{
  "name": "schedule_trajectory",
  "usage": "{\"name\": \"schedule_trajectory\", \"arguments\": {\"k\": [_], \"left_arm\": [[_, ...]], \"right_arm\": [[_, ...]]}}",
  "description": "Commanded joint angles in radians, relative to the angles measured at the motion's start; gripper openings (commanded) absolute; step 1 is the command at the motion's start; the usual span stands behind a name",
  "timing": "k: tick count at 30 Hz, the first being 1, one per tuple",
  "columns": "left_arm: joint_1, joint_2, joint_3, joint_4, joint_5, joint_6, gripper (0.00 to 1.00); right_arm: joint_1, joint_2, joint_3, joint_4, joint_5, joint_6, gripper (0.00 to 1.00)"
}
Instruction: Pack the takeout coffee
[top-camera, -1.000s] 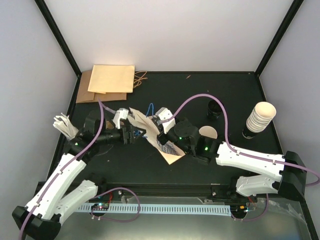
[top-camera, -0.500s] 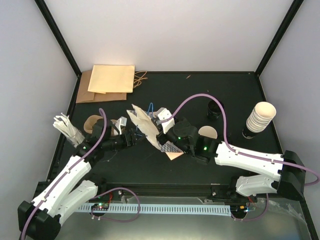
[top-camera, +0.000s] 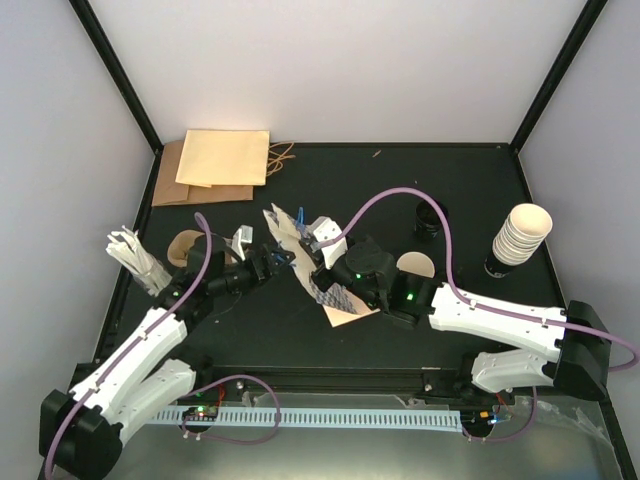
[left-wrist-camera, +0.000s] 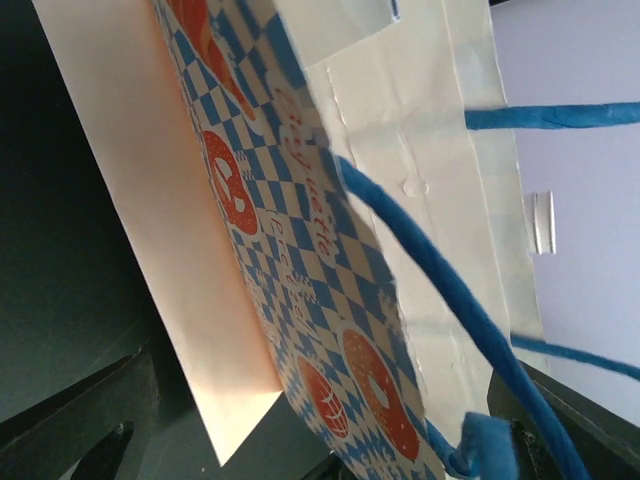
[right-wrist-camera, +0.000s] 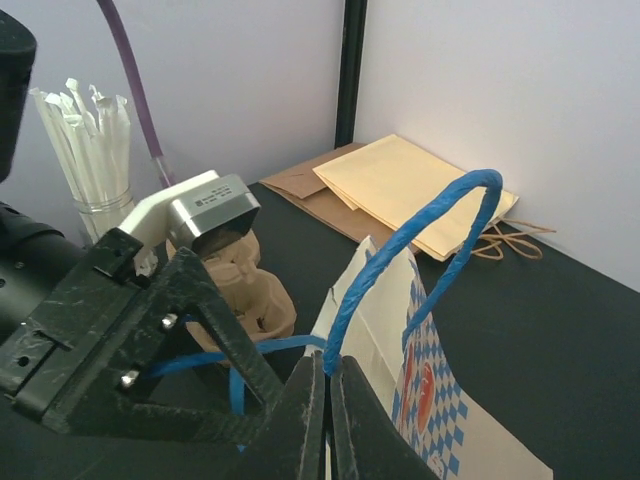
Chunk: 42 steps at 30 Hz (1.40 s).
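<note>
1. Paper cup (top-camera: 418, 264): small, cream-white and tapered. Its open mouth shows as a pale oval, and the right arm hides its lower part. It sits right of the table's (top-camera: 450, 170) middle, touching or just behind that arm.
2. The black lid (top-camera: 428, 218) sits apart from the cup, just beyond it toward the far edge. It is round and dark, and too small to show detail.
3. The bag (left-wrist-camera: 300, 260) is printed with blue-and-white checks and round red marks. A line of red script runs along it, but I cannot read it. It leans near the table's middle, with one blue handle (right-wrist-camera: 420, 240) arching upward.
4. The right gripper (right-wrist-camera: 328, 385) is pinched tight on that handle where it meets the bag's rim.
5. The left gripper (top-camera: 270, 257) has its jaws spread wide at the bag's mouth, with the bag wall between them. Nothing is clamped.
6. By the left edge are straws (right-wrist-camera: 90, 140) in a glass and a brown cup carrier (right-wrist-camera: 245, 285). Flat paper bags (top-camera: 215, 160) lie in the far-left corner. A stack of cups (top-camera: 522, 235) stands near the right edge.
7. Bare black surface shows along the far edge right of middle, and between the bag and the near edge.
</note>
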Motion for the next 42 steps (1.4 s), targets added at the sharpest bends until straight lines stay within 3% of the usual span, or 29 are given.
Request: {"name": "schedule_trajectory", "arguments": {"k": [1,6,9,17,19,23,27,42], "left_arm": [[-0.018,0.034,0.011,0.093,0.011,-0.073,0.92],[-0.042,0.079,0.012,0.103,-0.030,-0.101,0.86],[-0.044,0.101,0.032,0.067,-0.052,-0.085,0.77],[-0.044,0.074,0.067,-0.051,-0.183,-0.025,0.31],[-0.044,0.075,0.074,-0.058,-0.193,-0.014,0.27],[-0.044,0.089,0.095,-0.073,-0.200,0.022,0.08],[-0.044,0.097,0.138,-0.111,-0.218,0.106,0.02],[-0.044,0.126,0.573,-0.473,-0.359,0.669,0.02]], "right_arm": [[0.003,0.004,0.006,0.056,-0.010,0.007,0.01],[0.003,0.010,0.004,0.055,-0.008,0.010,0.01],[0.003,0.008,-0.002,0.054,-0.004,0.010,0.01],[0.003,-0.004,-0.011,0.043,0.004,0.009,0.01],[0.002,-0.005,-0.011,0.039,0.000,0.009,0.01],[0.002,-0.006,-0.010,0.031,0.000,0.010,0.01],[0.002,-0.012,-0.011,0.018,0.006,0.014,0.01],[0.002,-0.098,0.028,-0.169,0.194,0.172,0.01]]}}
